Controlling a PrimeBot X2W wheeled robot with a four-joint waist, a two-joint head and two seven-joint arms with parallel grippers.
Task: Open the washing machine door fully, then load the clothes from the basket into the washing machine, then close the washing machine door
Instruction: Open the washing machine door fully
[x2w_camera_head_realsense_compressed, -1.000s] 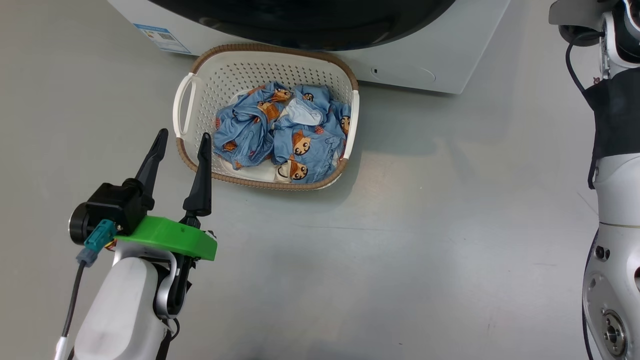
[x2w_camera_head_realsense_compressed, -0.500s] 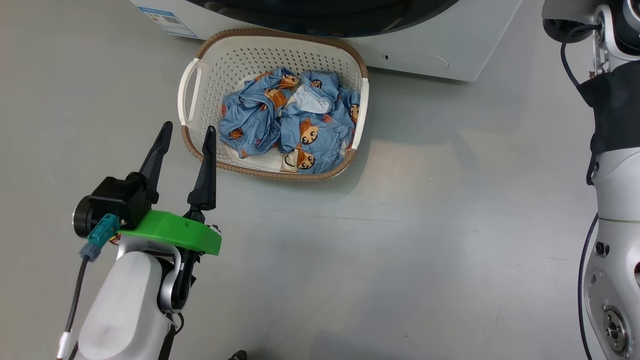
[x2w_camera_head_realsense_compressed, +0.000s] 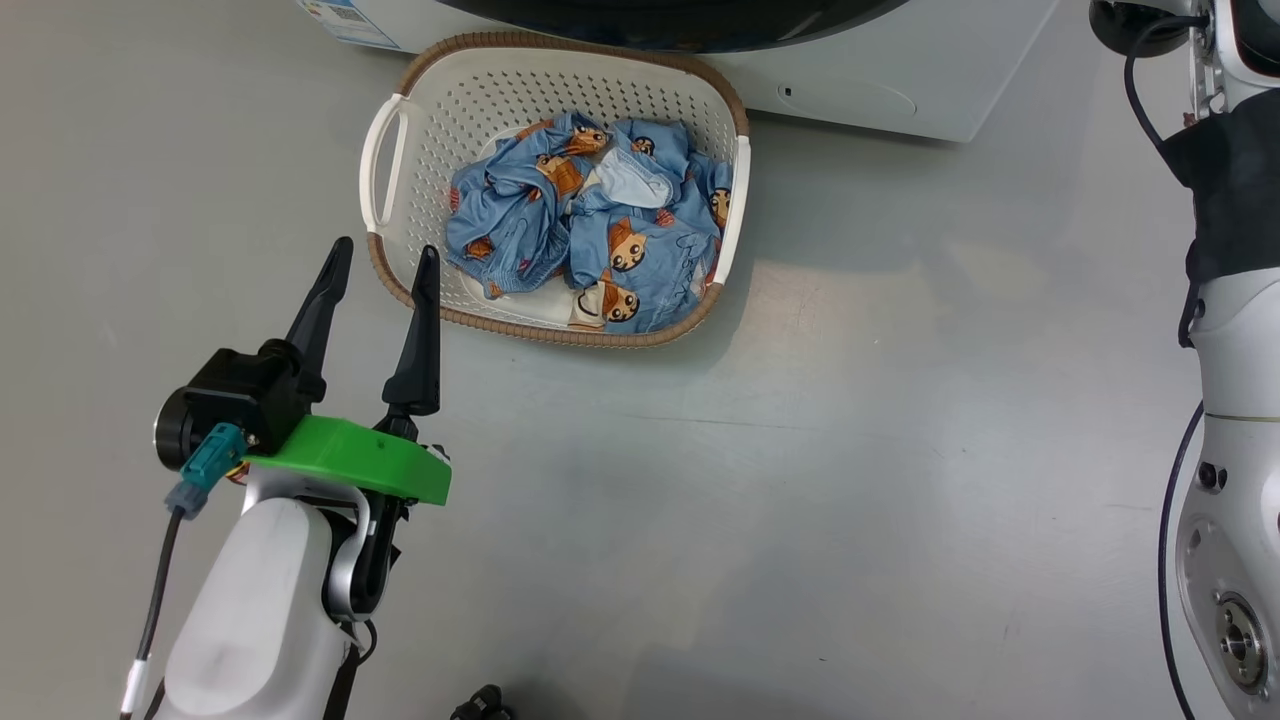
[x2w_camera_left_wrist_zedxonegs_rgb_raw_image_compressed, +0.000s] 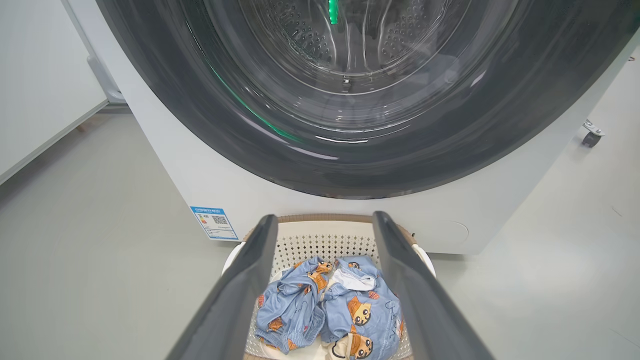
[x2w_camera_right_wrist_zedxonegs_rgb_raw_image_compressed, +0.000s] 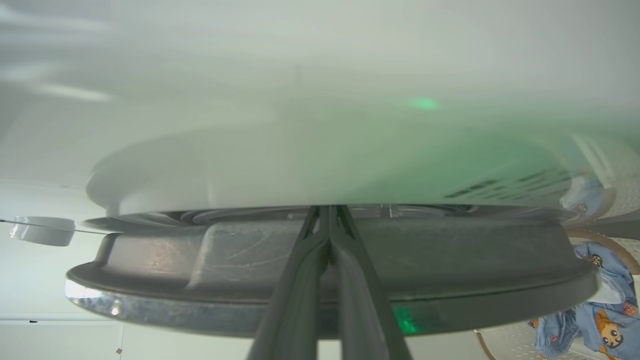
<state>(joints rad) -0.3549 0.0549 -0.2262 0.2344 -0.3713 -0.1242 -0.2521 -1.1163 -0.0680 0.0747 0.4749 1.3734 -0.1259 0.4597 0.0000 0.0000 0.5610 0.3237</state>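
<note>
The cream basket (x2w_camera_head_realsense_compressed: 470, 110) stands on the floor against the washing machine (x2w_camera_head_realsense_compressed: 900, 70) and holds the crumpled light blue clothes (x2w_camera_head_realsense_compressed: 590, 230). My left gripper (x2w_camera_head_realsense_compressed: 386, 250) is open, above the floor just left of the basket's near corner. The left wrist view looks between its fingers at the clothes (x2w_camera_left_wrist_zedxonegs_rgb_raw_image_compressed: 325, 305) and at the washing machine door (x2w_camera_left_wrist_zedxonegs_rgb_raw_image_compressed: 300, 150), which lies flat against the machine. My right gripper (x2w_camera_right_wrist_zedxonegs_rgb_raw_image_compressed: 327, 209) is shut, and its tips sit at the seam behind the door's dark rim (x2w_camera_right_wrist_zedxonegs_rgb_raw_image_compressed: 200, 265).
Grey floor spreads in front of and to the right of the basket. My right arm's pale casing (x2w_camera_head_realsense_compressed: 1230, 400) runs down the right edge. A blue sticker (x2w_camera_left_wrist_zedxonegs_rgb_raw_image_compressed: 215, 223) marks the machine's lower front. A caster wheel (x2w_camera_left_wrist_zedxonegs_rgb_raw_image_compressed: 591, 136) stands to the machine's right.
The whole head picture has shifted, with basket and machine now higher and further right, so the camera moved. The left gripper stays open and the clothes lie as before.
</note>
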